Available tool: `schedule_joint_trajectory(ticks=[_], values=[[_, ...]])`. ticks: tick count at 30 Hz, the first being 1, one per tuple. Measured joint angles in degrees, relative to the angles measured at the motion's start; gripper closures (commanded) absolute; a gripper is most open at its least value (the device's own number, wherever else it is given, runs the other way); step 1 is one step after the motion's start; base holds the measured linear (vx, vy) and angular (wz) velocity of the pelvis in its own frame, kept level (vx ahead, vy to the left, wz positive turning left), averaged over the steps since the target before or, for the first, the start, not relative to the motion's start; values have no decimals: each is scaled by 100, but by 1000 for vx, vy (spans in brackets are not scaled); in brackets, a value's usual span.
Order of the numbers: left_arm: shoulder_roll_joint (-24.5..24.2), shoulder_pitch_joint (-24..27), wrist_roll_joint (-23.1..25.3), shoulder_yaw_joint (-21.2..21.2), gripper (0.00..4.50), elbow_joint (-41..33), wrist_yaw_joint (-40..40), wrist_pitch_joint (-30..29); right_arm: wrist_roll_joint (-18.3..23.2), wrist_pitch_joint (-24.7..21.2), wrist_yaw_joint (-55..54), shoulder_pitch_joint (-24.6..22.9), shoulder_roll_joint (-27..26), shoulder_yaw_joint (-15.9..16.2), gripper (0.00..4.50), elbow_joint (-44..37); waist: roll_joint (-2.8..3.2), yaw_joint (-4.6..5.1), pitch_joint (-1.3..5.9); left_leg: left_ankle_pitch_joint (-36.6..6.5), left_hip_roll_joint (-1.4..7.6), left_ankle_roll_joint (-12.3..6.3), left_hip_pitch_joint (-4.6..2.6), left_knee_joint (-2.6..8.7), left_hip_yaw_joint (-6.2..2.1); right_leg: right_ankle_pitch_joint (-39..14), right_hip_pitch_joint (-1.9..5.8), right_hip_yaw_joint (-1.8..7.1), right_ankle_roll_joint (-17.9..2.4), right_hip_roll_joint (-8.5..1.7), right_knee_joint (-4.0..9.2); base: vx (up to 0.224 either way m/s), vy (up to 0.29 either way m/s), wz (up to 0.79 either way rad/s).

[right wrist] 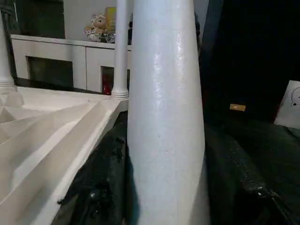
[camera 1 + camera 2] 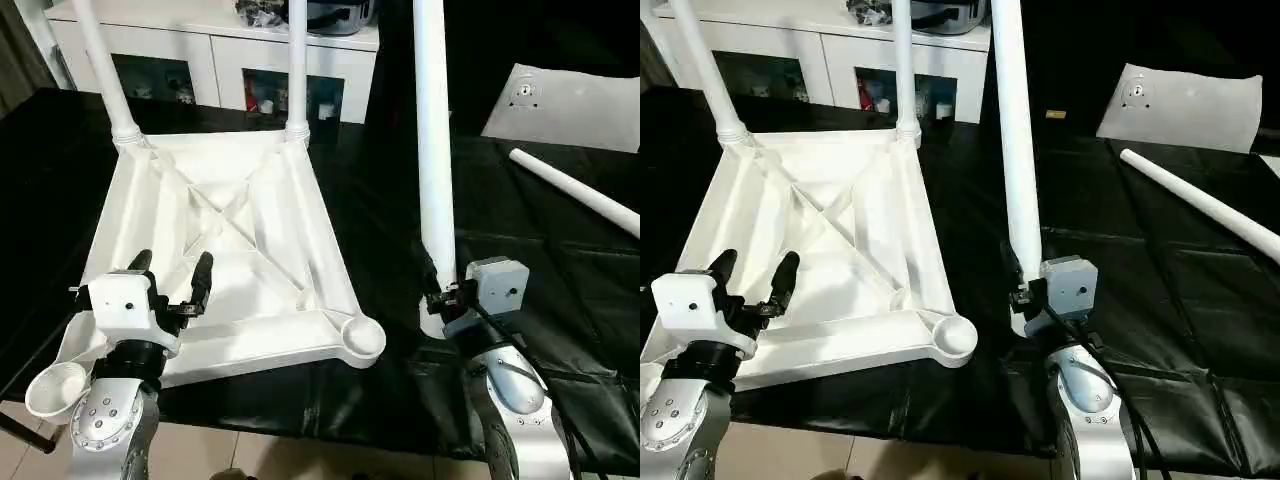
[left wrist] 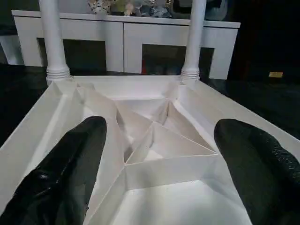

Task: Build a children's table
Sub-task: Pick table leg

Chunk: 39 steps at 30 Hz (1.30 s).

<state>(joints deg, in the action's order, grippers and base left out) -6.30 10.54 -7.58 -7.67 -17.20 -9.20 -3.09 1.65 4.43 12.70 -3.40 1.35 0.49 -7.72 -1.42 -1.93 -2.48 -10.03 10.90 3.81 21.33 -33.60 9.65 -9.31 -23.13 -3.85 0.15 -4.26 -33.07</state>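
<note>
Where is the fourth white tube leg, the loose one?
In the left eye view, the white tapered tube leg lies flat on the black cover, far right, past the right gripper.

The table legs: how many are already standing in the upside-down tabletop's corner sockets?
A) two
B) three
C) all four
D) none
A: two legs stand in the far sockets of the tabletop, the right tool holds a third leg upright beside it, and a fourth lies on the black cover.
</note>
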Motion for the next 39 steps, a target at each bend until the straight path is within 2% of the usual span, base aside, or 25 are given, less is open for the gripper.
schedule_joint_trajectory(ticks=[39], values=[[0,0,0,0,41,0,0,0,0,0,0,0,0,0,265,0,0,-1,0,0,0,0,0,0,0,0,0,0,0,0,0,0,0,0]])
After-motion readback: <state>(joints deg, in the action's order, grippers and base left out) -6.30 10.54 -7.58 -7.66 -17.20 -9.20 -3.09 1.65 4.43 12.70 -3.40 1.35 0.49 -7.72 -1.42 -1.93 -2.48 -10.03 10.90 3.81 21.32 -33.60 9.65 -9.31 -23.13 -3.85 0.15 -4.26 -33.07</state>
